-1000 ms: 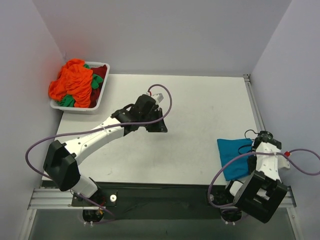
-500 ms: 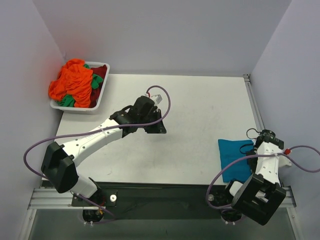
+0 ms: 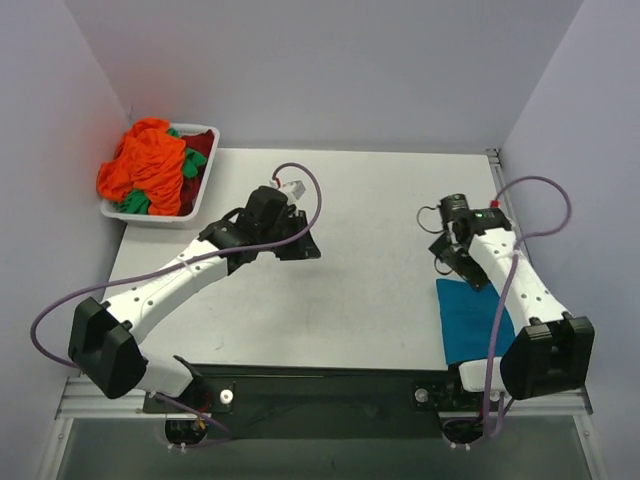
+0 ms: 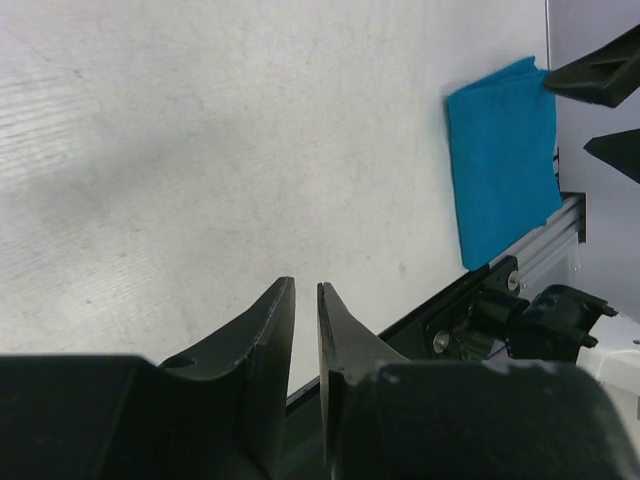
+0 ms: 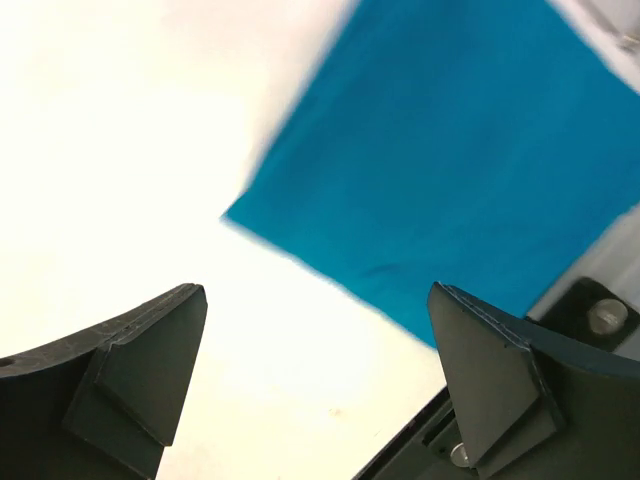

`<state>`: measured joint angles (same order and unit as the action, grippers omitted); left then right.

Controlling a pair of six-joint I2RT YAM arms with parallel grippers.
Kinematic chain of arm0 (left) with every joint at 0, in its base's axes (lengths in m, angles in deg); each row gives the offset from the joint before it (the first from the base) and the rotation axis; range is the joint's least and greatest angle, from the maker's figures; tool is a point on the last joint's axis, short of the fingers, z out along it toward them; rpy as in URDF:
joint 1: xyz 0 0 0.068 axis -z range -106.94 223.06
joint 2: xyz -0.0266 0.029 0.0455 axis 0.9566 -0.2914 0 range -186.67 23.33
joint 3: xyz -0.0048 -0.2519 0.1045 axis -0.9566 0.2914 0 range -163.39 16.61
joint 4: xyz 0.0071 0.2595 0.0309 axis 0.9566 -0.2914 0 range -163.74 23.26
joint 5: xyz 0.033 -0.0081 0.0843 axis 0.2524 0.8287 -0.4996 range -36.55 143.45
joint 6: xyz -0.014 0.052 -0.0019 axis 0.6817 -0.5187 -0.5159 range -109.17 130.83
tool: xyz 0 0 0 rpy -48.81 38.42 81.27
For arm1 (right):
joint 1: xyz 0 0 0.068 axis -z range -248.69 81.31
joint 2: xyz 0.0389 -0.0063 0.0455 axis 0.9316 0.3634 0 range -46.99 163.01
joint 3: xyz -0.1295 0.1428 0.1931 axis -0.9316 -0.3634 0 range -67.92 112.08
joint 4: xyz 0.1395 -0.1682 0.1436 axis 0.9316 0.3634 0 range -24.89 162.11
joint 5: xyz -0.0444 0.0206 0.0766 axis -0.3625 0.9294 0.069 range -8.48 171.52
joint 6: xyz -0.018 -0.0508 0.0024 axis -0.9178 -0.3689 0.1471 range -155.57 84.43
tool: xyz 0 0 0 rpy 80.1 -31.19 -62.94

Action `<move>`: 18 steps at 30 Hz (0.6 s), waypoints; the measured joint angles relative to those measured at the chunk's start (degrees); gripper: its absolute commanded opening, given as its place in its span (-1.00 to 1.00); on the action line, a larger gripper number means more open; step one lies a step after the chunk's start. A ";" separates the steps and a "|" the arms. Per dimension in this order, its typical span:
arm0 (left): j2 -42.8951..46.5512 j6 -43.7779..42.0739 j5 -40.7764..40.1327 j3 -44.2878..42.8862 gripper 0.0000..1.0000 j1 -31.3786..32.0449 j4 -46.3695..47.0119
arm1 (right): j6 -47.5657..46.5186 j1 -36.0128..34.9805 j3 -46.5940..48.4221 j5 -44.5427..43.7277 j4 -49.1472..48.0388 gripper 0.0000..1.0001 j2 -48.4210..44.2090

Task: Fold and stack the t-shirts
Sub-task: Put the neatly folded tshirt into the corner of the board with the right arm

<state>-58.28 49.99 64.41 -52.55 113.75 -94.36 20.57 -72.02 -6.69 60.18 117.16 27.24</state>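
The right end effector [image 3: 447, 252] has released the folded teal t-shirt [image 3: 470, 320] and risen clear, jaws wide and empty. The shirt lies flat at the lower right of the bench [image 3: 380, 220]. The left end effector [image 3: 300, 246], narrow and empty, has shifted toward the unfolded t-shirts [image 3: 145, 165] in the tray [image 3: 203, 195] at upper left, so the next shirt is likely due.

1. Bare table [image 3: 380, 200] runs between the two arms, from far edge to near edge.
2. The white tray [image 3: 208, 180], heaped with orange, green and dark red t-shirts [image 3: 150, 170], fills the far left corner.
3. The folded teal t-shirt [image 3: 468, 318] lies flat by the near right edge.
4. The left arm [image 3: 170, 285] slants across the left half, with the left gripper [image 3: 302, 247] near mid-table.
5. The right gripper [image 3: 450, 262] hangs just beyond the teal t-shirt, jaws wide.
6. Walls [image 3: 50, 220] close in on the left, far and right sides.
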 measured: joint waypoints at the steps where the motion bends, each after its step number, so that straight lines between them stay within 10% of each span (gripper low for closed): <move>1: 0.70 -0.31 -0.07 0.39 -0.46 -0.74 -0.15 | 0.02 -4.02 1.49 -0.17 -0.07 1.00 1.64; 11: 11.08 -4.48 -2.32 9.25 -0.41 -6.43 -2.27 | -5.62 -37.31 18.12 0.02 -8.66 1.00 16.26; 18: 18.58 -6.10 -4.37 16.74 -0.40 -7.39 -4.37 | -12.61 -45.62 16.50 5.05 -17.97 1.00 17.79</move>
<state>-39.70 43.89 60.04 -35.81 106.36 -98.73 7.96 -117.64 9.81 65.23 99.20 45.04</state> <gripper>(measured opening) 0.299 0.999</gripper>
